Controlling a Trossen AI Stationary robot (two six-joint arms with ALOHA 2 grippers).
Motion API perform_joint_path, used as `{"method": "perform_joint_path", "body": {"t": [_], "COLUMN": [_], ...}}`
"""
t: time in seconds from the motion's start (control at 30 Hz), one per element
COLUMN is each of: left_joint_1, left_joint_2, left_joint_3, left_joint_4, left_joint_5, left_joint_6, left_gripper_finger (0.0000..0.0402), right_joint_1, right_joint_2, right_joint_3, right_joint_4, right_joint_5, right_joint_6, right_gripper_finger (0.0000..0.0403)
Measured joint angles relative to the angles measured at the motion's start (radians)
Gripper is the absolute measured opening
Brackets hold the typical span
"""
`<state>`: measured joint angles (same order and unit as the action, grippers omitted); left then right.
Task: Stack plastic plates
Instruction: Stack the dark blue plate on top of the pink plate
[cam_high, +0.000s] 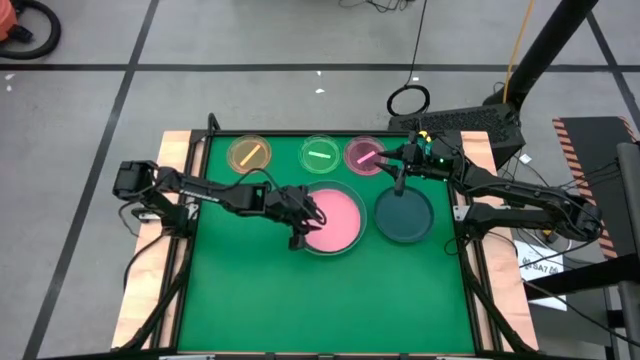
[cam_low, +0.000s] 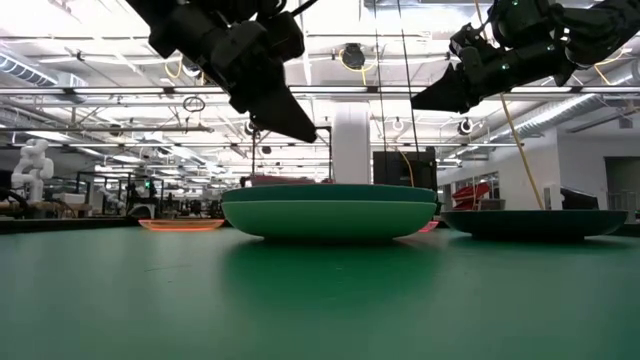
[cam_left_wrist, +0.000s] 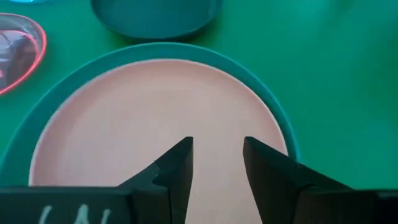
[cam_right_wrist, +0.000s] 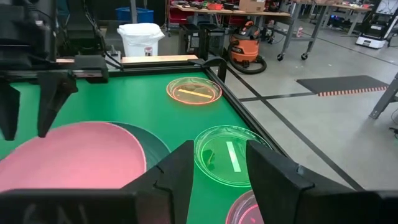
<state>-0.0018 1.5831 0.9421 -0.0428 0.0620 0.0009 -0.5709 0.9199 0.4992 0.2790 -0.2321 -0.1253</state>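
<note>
- We see the large pink plate (cam_high: 336, 218) near the middle of the green table (cam_high: 250, 300), nested on a light green plate (cam_low: 330, 217) whose rim shows round its far side in the left wrist view; in the low view the stack reads as one shallow bowl shape.
- Just beside that stack, toward the right arm, the dark teal plate (cam_high: 404, 217) lies on its own – nothing rests in it.
- Along the far edge of the table stand three small translucent plates in a row: amber (cam_high: 249, 153), green (cam_high: 320, 154) and pink (cam_high: 364, 155). Each carries a single stick-like mark of its own colour; we cannot tell whether these are loose pieces or part of the plate.
- The left gripper (cam_high: 308, 222) hovers over the near-left rim of the pink plate. Its fingers stand apart with a clear gap and nothing between them – the left wrist view shows only plate surface through the gap.
- The right gripper (cam_high: 400, 172) hangs above the table between the small pink plate and the teal plate, its fingers spread and holding nothing.
- A white bucket (cam_right_wrist: 140, 38) in the room beyond the table bears a small label, too small for us to read. White marks on the left wrist housing are cut off and also illegible.
</note>
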Motion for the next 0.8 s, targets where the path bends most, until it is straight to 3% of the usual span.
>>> {"method": "perform_joint_path", "body": {"t": [0.17,0.5,0.67,0.8], "left_joint_1": [0.025,0.062,0.071,0.07], "left_joint_2": [0.011,0.086,0.064,0.009], "left_joint_3": [0.0,-0.002,-0.002,0.0], "left_joint_4": [0.009,0.025,0.015,0.007], "left_joint_5": [-0.098,-0.108,-0.109,-0.116], "left_joint_6": [0.048,0.073,0.083,0.138], "left_gripper_finger": [0.0149,0.0149,0.0149,0.0149], "right_joint_1": [0.0,0.0,0.0,0.002], "right_joint_2": [0.0,0.0,0.0,0.0], "right_joint_3": [0.0,0.0,0.0,0.02], "right_joint_4": [0.0,-0.001,-0.001,-0.02], "right_joint_5": [0.0,0.0,0.003,0.074], "right_joint_6": [0.0,-0.003,0.017,0.107], "right_gripper_finger": [0.0141,0.0141,0.0141,0.0141]}}
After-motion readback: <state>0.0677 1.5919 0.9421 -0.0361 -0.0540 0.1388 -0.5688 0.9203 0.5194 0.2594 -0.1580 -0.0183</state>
